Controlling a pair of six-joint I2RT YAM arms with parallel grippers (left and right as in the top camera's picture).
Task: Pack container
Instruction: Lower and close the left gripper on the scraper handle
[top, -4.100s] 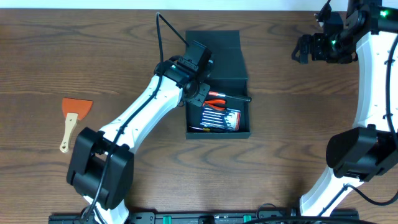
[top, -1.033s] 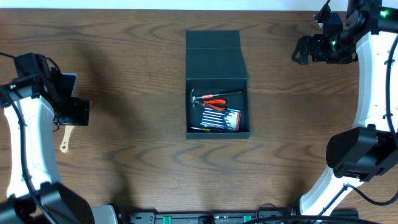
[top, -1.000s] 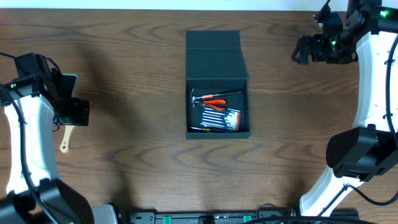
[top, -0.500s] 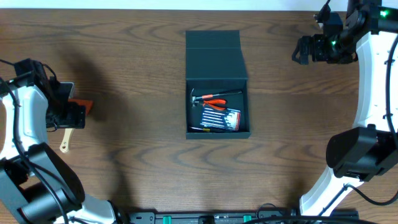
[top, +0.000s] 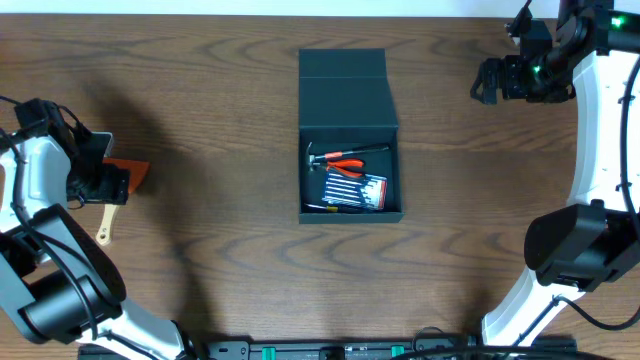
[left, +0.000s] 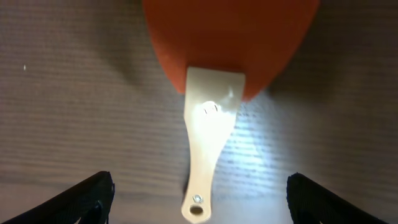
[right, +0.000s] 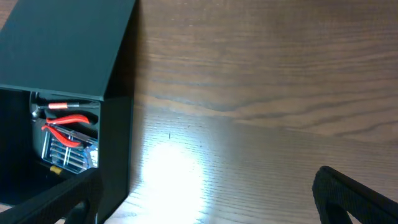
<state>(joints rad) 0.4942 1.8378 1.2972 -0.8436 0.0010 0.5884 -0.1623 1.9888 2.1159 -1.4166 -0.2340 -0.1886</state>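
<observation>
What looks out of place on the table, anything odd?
Only the orange scraper: it lies on the table far left, outside the container, while the other tools are packed inside. The open left gripper hovers over it. Nothing spilled or damaged.

Container (top: 350, 217): one rectangular cardboard box, dark teal-green, matte.

- Position: flat on the bench, about midway between the left and right edges and nearer the far edge than the near one. Its long sides run square to the far edge.
- State: open. The flap lid (top: 345, 95) is hinged on the far side and thrown back toward the far edge. In the right wrist view the lid (right: 62, 43) rises at a slant above the compartment, beside the plain dark side wall (right: 118, 143).
- Contents: red-handled pliers (top: 348, 164) toward the hinge side, and a flat bit set (top: 356, 190) nearer the front wall.
</observation>
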